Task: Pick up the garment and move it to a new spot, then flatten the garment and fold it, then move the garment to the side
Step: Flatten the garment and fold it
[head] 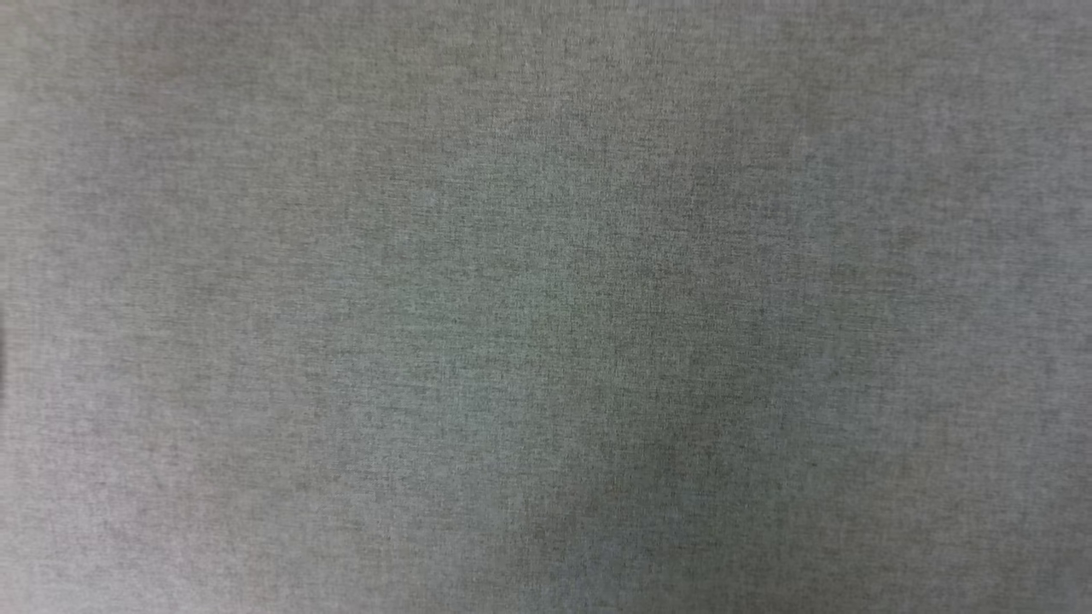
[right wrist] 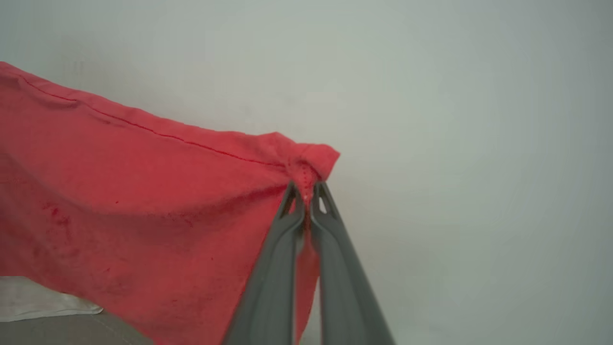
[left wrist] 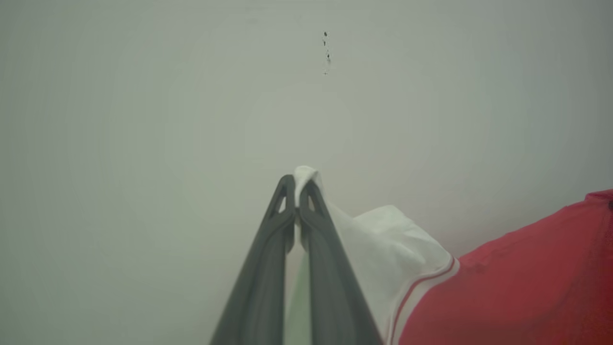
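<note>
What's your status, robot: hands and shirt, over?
Left hand shut on white sleeve of jersey T-shirt. Right hand shut on red hem corner. It hangs spread between both. Nothing seen in the way.

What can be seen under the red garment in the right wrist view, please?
Below the hanging edge of the garment, a white fabric piece and a strip of grey surface show. How far they extend behind the red cloth is covered.

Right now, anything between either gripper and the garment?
Nothing. Left wrist view: the left gripper pinches the white sleeve of the garment directly. Right wrist view: the right gripper pinches its red stitched corner, no gap.
</note>
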`<state>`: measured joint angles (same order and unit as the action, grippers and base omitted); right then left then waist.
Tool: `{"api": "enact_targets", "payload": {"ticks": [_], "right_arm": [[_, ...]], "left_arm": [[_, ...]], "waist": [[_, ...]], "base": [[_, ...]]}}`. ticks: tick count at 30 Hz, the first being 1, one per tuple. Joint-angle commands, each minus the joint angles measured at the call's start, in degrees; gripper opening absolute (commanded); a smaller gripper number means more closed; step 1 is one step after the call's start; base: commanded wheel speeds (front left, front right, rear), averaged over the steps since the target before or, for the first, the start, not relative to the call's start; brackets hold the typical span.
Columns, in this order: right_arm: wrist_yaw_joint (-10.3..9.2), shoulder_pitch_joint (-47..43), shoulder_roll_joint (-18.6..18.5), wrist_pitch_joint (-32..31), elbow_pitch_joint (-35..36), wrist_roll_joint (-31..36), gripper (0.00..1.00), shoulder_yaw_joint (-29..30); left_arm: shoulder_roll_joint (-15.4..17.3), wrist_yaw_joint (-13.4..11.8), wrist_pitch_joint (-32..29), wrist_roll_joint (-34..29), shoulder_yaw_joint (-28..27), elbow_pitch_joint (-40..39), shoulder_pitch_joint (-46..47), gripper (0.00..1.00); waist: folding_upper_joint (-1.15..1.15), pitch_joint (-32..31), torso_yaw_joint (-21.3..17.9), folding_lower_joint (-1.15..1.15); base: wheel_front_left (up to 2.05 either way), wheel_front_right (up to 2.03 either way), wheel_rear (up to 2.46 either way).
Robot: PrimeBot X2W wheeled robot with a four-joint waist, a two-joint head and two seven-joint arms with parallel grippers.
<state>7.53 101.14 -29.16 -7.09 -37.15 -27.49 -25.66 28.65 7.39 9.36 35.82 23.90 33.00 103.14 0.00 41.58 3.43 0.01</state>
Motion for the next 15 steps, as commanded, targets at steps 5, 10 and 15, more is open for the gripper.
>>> {"api": "enact_targets", "payload": {"ticks": [5,10,15], "right_arm": [[-0.08,-8.6,-2.1,1.9,1.8,-4.4,0.00,-4.5],[-0.08,-17.6,-3.7,3.1,5.3,-8.1,0.00,-7.6],[-0.08,-28.6,-5.5,4.1,9.9,-11.3,0.00,-8.9]], "left_arm": [[1.8,0.0,2.3,1.9,1.7,-2.0,-9.7,0.00],[3.3,-0.4,3.7,4.0,1.8,-5.7,-21.5,0.00],[5.9,-2.2,4.5,6.3,0.8,-11.1,-35.3,0.00]], "waist": [[0.00,-2.7,-0.3,-0.01],[0.00,-5.8,-0.5,-0.01],[0.00,-9.8,-1.0,-0.01]], "base": [[0.00,0.00,0.00],[0.00,0.00,0.00],[0.00,0.00,0.00]]}}
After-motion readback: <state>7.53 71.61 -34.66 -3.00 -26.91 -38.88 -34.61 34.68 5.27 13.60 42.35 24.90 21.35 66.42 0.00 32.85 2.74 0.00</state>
